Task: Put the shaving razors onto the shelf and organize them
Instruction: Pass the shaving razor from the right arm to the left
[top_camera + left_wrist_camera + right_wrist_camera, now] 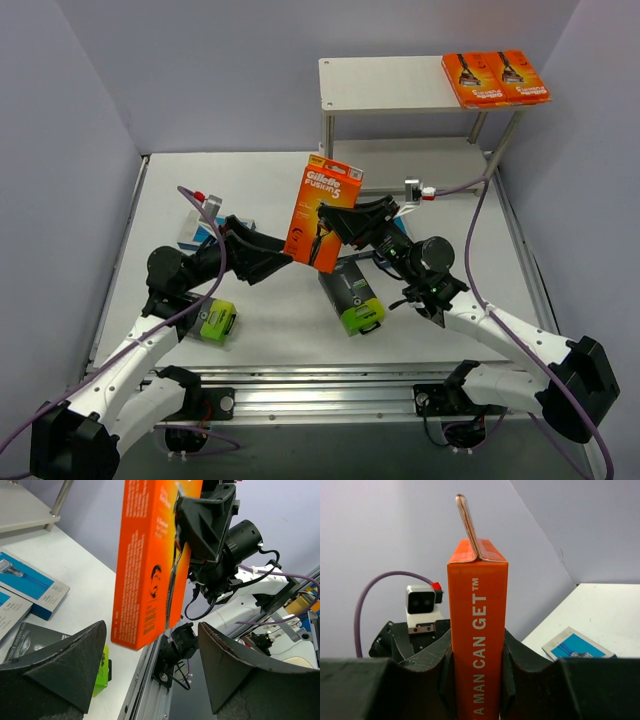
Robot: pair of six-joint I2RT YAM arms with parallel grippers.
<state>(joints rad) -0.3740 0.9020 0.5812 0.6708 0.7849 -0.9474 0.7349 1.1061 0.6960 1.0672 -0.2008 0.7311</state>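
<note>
right gripper (345, 224) pinches orange pack (322, 212) | left gripper (284, 262) spread beside it | we risk knocking it loose

Top cam overhead; both wrist cams close-up, sharing orange pack (322, 212).
</note>
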